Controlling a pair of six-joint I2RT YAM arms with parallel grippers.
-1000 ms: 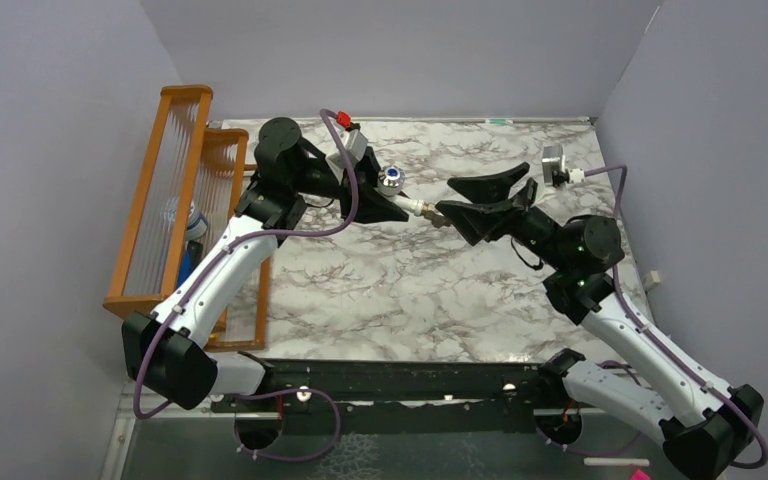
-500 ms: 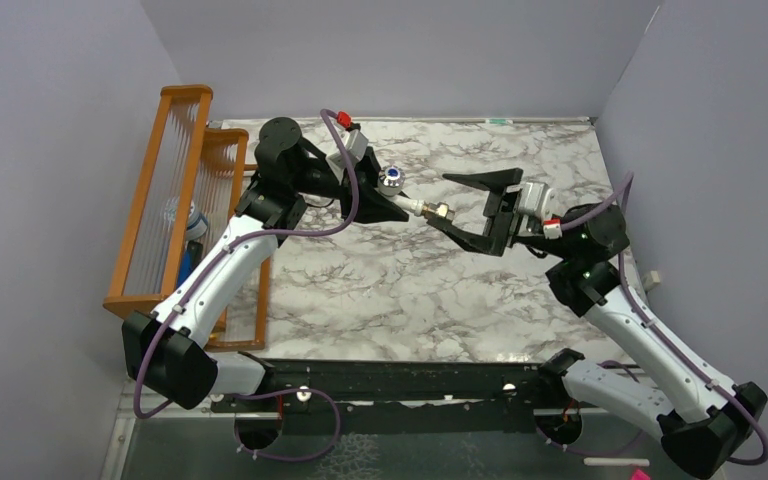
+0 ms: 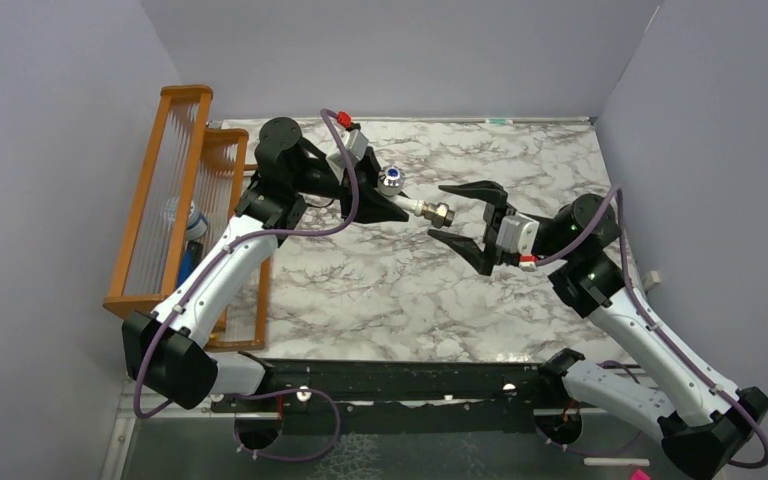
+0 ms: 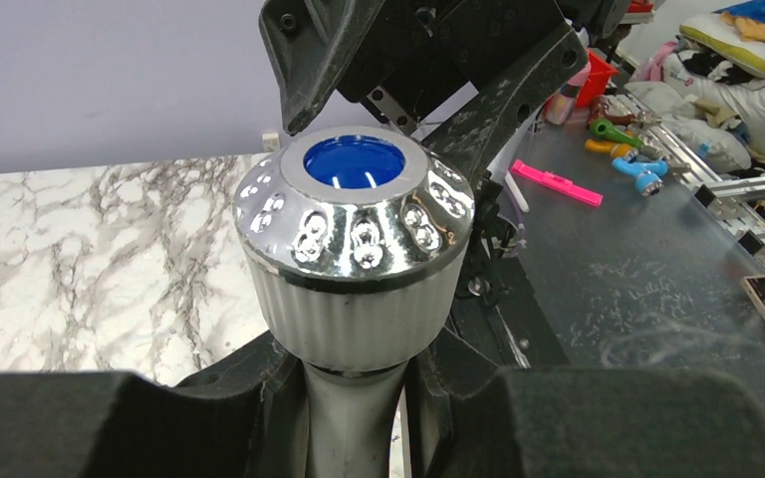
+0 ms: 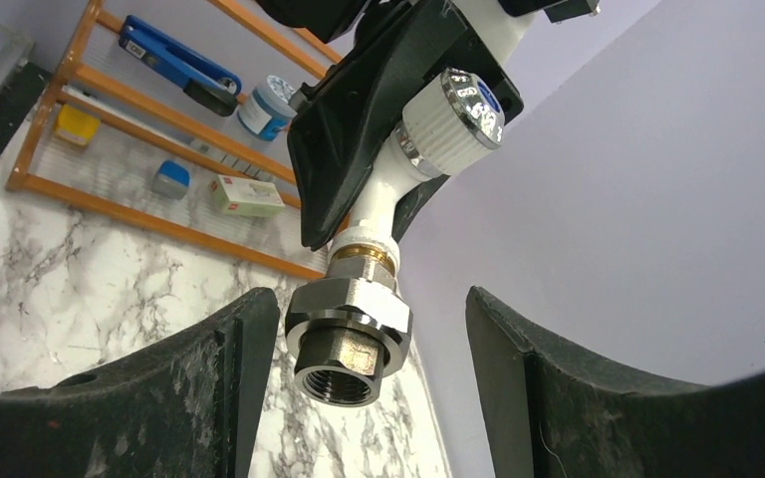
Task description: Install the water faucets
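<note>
My left gripper (image 3: 385, 205) is shut on the white faucet (image 3: 408, 200) and holds it above the marble table. Its silvery knob with a blue centre (image 3: 392, 177) points up, and it fills the left wrist view (image 4: 354, 214). The brass-grey nut fitting (image 3: 439, 213) sits on the faucet's threaded end, pointing right. In the right wrist view the nut (image 5: 349, 334) hangs between my open fingers (image 5: 209, 378), touching neither. My right gripper (image 3: 460, 213) is open, its jaws standing either side of the nut's tip.
An orange wooden rack (image 3: 175, 190) stands at the table's left edge with a blue tool (image 5: 174, 62) and small boxes in it. The marble tabletop (image 3: 380, 290) lies below both grippers. Grey walls close in the back and right.
My right gripper has opened a little wider and rolled its wrist. The left arm and faucet have not moved.
</note>
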